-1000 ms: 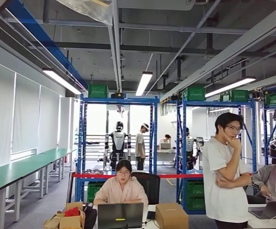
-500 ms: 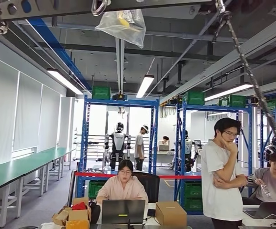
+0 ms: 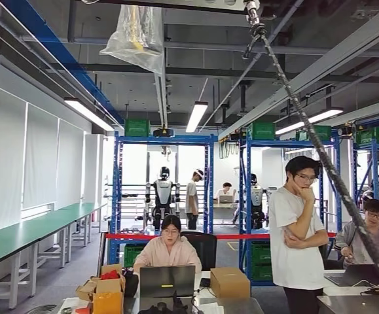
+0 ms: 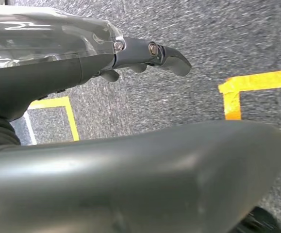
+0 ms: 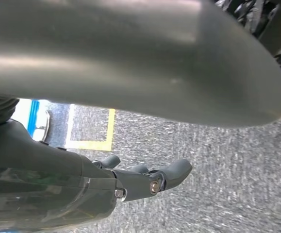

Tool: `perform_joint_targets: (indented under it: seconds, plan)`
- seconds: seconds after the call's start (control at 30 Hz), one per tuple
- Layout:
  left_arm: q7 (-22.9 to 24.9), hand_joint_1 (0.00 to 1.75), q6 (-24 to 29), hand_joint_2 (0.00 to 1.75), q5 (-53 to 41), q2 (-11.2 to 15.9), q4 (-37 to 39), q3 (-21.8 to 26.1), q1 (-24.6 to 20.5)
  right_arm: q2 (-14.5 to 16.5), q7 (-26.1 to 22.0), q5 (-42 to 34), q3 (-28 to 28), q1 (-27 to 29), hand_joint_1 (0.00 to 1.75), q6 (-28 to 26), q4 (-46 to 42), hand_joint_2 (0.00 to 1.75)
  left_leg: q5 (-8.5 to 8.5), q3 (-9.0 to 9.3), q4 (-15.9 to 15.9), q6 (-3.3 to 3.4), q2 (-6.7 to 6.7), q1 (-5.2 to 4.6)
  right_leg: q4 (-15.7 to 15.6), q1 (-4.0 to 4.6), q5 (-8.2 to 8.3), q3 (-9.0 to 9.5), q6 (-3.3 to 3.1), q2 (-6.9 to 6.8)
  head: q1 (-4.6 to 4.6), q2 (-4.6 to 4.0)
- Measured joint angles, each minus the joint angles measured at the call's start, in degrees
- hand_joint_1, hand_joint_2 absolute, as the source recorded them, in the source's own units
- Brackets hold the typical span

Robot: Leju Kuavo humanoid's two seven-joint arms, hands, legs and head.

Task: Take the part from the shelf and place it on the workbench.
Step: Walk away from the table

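Note:
A blue shelf rack (image 3: 114,196) stands across the room, with a second blue shelf rack (image 3: 244,196) to its right; green crates sit on top and low down. I cannot make out the part from here. A long green workbench (image 3: 24,232) runs along the left wall. My left hand (image 4: 94,68) hangs over grey carpet, its fingers (image 4: 168,54) stretched out with nothing in them. My right hand (image 5: 94,182) hangs the same way, its fingers (image 5: 172,172) straight and holding nothing.
A person (image 3: 167,252) sits behind a laptop (image 3: 166,282) at a near desk with cardboard boxes (image 3: 229,282). Another person (image 3: 293,239) stands at the right, a third (image 3: 370,235) sits. A rope (image 3: 321,150) slants overhead. Yellow tape (image 4: 238,90) marks the floor.
The head picture has hardly changed: the standing person is a little further left, and the overhead rope and more of the plastic bag have come into the picture.

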Motion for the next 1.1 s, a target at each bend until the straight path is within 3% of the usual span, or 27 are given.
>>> perform_joint_targets:
  seconds: [0.07, 0.1, 0.17, 0.23, 0.33, 0.37, 0.4, 0.43, 0.47, 0.53, 0.6, 0.67, 0.73, 0.77, 0.87, 1.1]
  plan:
    - [0.0, 0.00, -0.1, 0.00, 0.0, 0.0, 0.0, 0.0, -0.3, 0.0, 0.1, -0.2, 0.0, -0.1, 0.00, 0.0, 0.0, 0.00, 0.43, 5.08, -7.5, 0.28, -0.07, -0.02, 1.5, 0.15, 0.43, -1.74, 0.47, 0.01, 0.01, 0.00]
    - [0.0, 0.00, -0.1, 0.00, 0.0, -0.1, 0.0, 0.0, -0.4, 0.0, 0.2, -0.2, 0.0, -0.1, 0.00, 0.0, 0.0, 0.00, -0.05, 6.45, -9.9, 0.47, -0.11, -0.08, 2.0, 0.22, 0.77, -2.33, 0.75, -0.01, 0.00, 0.00]
    - [0.0, 0.00, -0.1, 0.00, 0.0, -0.3, 0.0, 0.0, -0.5, -0.1, 0.6, -0.3, 0.0, -0.1, 0.00, 0.1, 0.0, 0.87, -0.30, 6.56, -11.2, 1.06, -0.11, -0.14, 2.3, 0.27, 1.62, -3.07, 1.33, 0.03, 0.00, 0.00]
    - [-0.2, 0.00, 0.0, 0.00, -0.2, -0.6, 0.0, 0.0, -0.5, -0.2, 1.1, -0.3, 0.0, 0.0, 0.00, 0.2, 0.0, 1.75, 0.52, 5.68, -11.3, 1.86, 0.06, 0.00, 3.2, 0.10, 0.58, -3.74, 1.99, 0.28, -0.01, 0.00]
    - [0.0, 0.00, 0.3, 0.00, -0.1, -0.7, 0.1, 0.0, -0.6, -0.4, 1.7, 0.0, -0.1, 0.1, 0.00, 0.4, 0.1, 1.75, 1.96, 4.12, -11.3, 2.57, 0.21, 0.08, 10.9, -0.42, -6.10, -6.08, 3.10, 0.48, -0.03, 0.00]
    - [0.2, 0.00, 0.4, 0.00, 0.0, -0.8, 0.1, 0.0, -0.6, -0.4, 1.7, 0.0, -0.1, 0.1, 0.00, 0.4, 0.1, 1.75, 2.38, 3.58, -11.3, 2.59, 0.25, 0.04, 14.2, -0.58, -7.76, -6.89, 3.34, 0.48, -0.03, 0.00]
    - [0.5, 0.00, 0.5, 0.00, 0.1, -0.8, 0.1, 0.0, -0.6, -0.4, 1.8, 0.1, -0.1, 0.1, 0.00, 0.5, 0.1, 1.75, 2.79, 3.05, -11.2, 2.57, 0.30, 0.01, 16.4, -0.69, -8.34, -7.09, 3.50, 0.48, -0.03, 0.00]
    - [0.8, 0.00, 0.7, 0.00, 0.1, -0.8, 0.1, 0.0, -0.6, -0.4, 1.8, 0.2, -0.1, 0.2, 0.00, 0.6, 0.1, 1.75, 3.15, 2.55, -11.2, 2.52, 0.34, -0.01, 16.6, -0.76, -7.85, -6.33, 3.55, 0.48, -0.03, 0.00]
    - [1.2, 0.00, 0.7, 0.00, 0.2, -0.8, 0.1, 0.0, -0.6, -0.4, 1.9, 0.3, -0.1, 0.2, 0.00, 0.6, 0.0, 1.75, 3.46, 2.19, -11.2, 2.45, 0.35, -0.04, 14.3, -0.78, -6.48, -4.40, 3.45, 0.49, -0.03, 0.00]
    - [1.6, 0.00, 0.9, 0.00, 0.2, -0.9, 0.1, 0.0, -0.6, -0.6, 2.1, 0.5, -0.1, 0.2, 0.00, 0.7, 0.0, 1.75, 3.91, 1.73, -11.2, 2.23, 0.35, -0.15, 5.7, -0.62, -3.68, 1.33, 2.79, 0.54, -0.03, 0.00]
    - [1.8, 0.00, 1.0, 0.87, 0.3, -1.1, 0.1, 0.0, -0.7, -0.8, 2.4, 0.7, -0.1, 0.2, 0.00, 0.8, 0.1, 1.75, 4.31, 1.47, -11.2, 1.74, 0.36, -0.18, -0.3, -0.30, -2.82, 4.84, 2.08, 0.58, -0.02, 0.00]
    - [1.9, 0.00, 1.0, 1.75, 0.6, -1.2, 0.1, 0.1, -0.9, -0.9, 2.6, 1.0, -0.1, 0.2, 0.00, 0.8, 0.1, 1.75, 4.64, 1.26, -11.3, 1.40, 0.36, -0.09, -1.7, -0.08, -2.80, 5.16, 1.83, 0.58, -0.01, 0.00]
    - [1.8, 0.00, 1.0, 1.75, 0.8, -1.2, 0.1, 0.1, -1.0, -1.0, 2.9, 1.4, 0.0, 0.2, 0.00, 0.8, 0.1, 1.75, 4.81, 1.10, -11.3, 1.62, 0.35, -0.11, -2.0, -0.05, -2.57, 4.93, 1.89, 0.56, -0.01, 0.00]
    - [1.7, 0.00, 1.0, 1.75, 0.8, -1.2, 0.1, 0.1, -1.0, -1.0, 2.9, 1.6, 0.0, 0.3, 0.00, 0.8, 0.1, 1.31, 4.86, 1.04, -11.3, 1.79, 0.34, -0.14, -2.0, -0.08, -2.51, 4.85, 1.97, 0.54, -0.01, 0.00]
    - [1.4, 0.00, 1.1, 1.75, 0.9, -1.3, 0.1, 0.2, -1.1, -1.0, 2.7, 1.8, 0.0, 0.3, 0.00, 0.6, 0.1, 0.00, 5.32, 0.99, -11.6, 1.35, 0.32, 0.01, -1.9, 0.08, -2.32, 4.64, 1.67, 0.48, -0.02, 0.00]
    - [0.6, 0.00, 1.1, 1.75, 1.2, -1.3, 0.1, 0.2, -1.3, -1.1, 2.4, 1.1, -0.2, 0.3, 0.00, 0.6, 0.1, 0.00, 5.82, 0.95, -11.9, 0.74, 0.32, 0.18, -1.8, 0.23, -2.09, 4.44, 1.29, 0.46, -0.01, 0.00]
